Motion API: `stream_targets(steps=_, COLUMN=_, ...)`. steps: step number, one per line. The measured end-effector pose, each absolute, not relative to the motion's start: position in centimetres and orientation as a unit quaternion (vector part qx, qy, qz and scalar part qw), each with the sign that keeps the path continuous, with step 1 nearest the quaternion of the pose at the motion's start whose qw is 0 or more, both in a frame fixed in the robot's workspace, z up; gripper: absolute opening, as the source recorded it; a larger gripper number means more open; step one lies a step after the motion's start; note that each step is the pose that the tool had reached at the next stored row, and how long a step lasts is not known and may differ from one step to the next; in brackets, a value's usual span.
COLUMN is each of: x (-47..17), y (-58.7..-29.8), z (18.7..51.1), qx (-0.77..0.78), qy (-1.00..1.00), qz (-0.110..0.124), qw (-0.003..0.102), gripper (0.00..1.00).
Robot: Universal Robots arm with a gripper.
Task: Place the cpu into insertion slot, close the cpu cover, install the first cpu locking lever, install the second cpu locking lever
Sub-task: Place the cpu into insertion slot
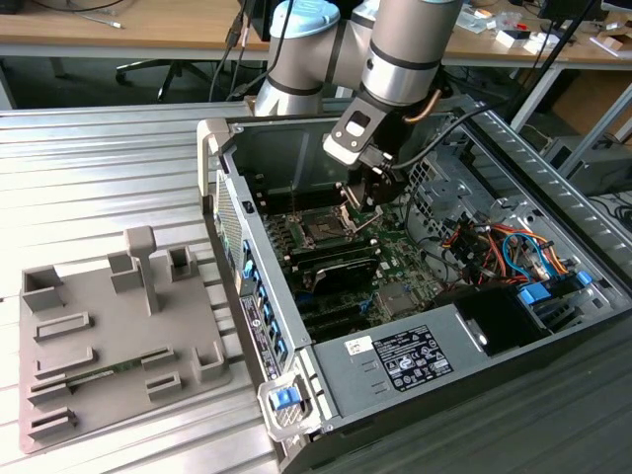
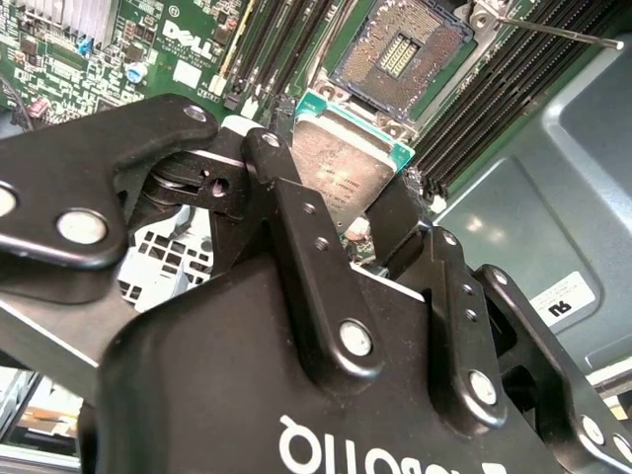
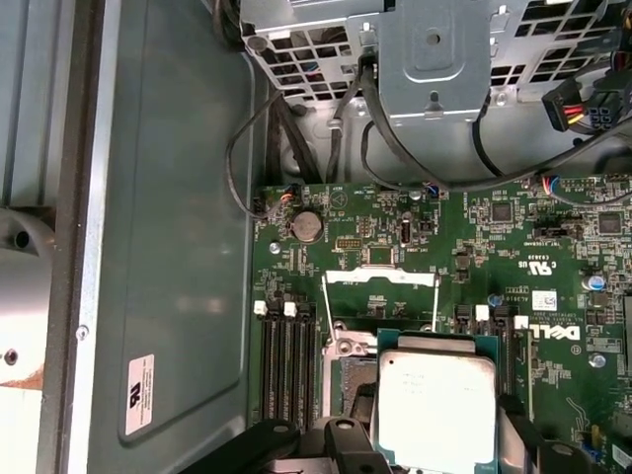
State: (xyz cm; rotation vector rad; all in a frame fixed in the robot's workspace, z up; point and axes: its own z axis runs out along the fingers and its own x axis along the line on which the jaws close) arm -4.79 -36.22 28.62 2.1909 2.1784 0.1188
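My gripper (image 1: 367, 195) hangs inside the open computer case, shut on the cpu (image 2: 338, 150). The cpu is a small square chip with a dull silver top and a green edge, held tilted between the black fingers (image 2: 279, 188). It sits just above and beside the insertion slot (image 2: 400, 54), whose dark contact field lies bare. In the exterior view the insertion slot (image 1: 321, 233) lies on the motherboard right below the gripper. The first wrist view shows the cpu (image 3: 437, 405) over the slot (image 3: 348, 380). The cpu cover (image 3: 381, 277) stands swung open beyond it. A thin locking lever (image 2: 553, 36) sticks out beside the slot.
Long black memory slots (image 2: 494, 109) flank the socket on both sides. Cables (image 1: 494, 247) and a drive cage (image 3: 434, 59) crowd the case's far side. A labelled power supply (image 1: 415, 357) lies at the near end. A grey fixture plate (image 1: 109, 336) rests on the table at the exterior view's left.
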Motion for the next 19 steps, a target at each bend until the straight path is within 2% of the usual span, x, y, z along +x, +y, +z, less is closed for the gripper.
stream_targets(steps=19, x=-4.79, y=-35.71, z=28.45, qx=0.708, qy=0.704, qz=0.038, qw=0.025, gripper=0.55)
